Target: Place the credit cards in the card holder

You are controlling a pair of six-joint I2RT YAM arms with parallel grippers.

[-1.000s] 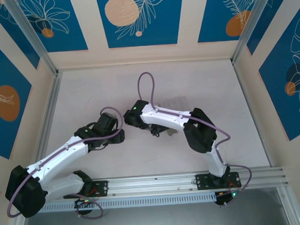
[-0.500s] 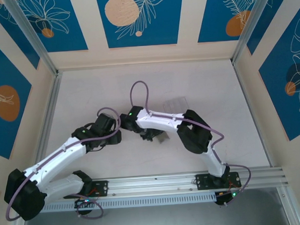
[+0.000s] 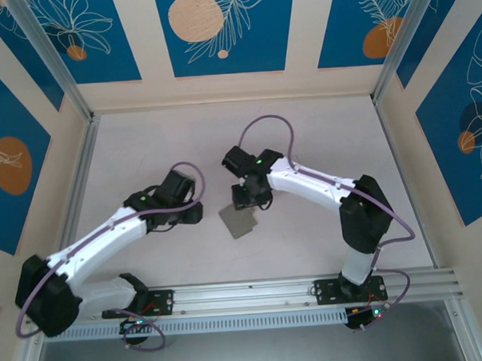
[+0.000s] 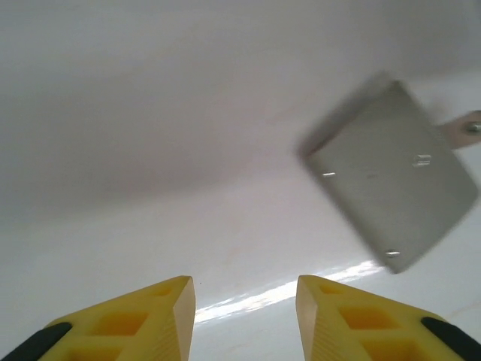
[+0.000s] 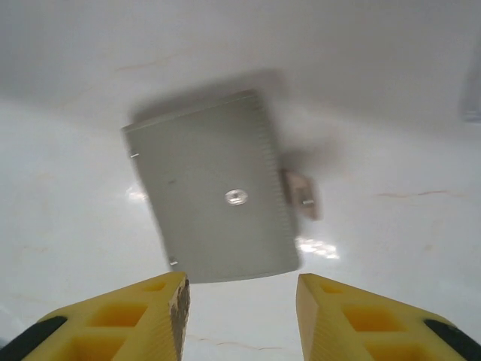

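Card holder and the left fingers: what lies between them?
Bare table lies between the left fingers and the card holder; the left wrist view shows it.

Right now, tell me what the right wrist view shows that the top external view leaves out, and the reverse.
Right wrist: close detail of the card holder, with its central metal snap and a small side tab, and the right hand with its yellow fingers apart and nothing between them.
Top external: the layout, with the left arm and right arm reaching toward the card holder from either side, and blue patterned walls around the table.
Both: the grey card holder close to the right hand.
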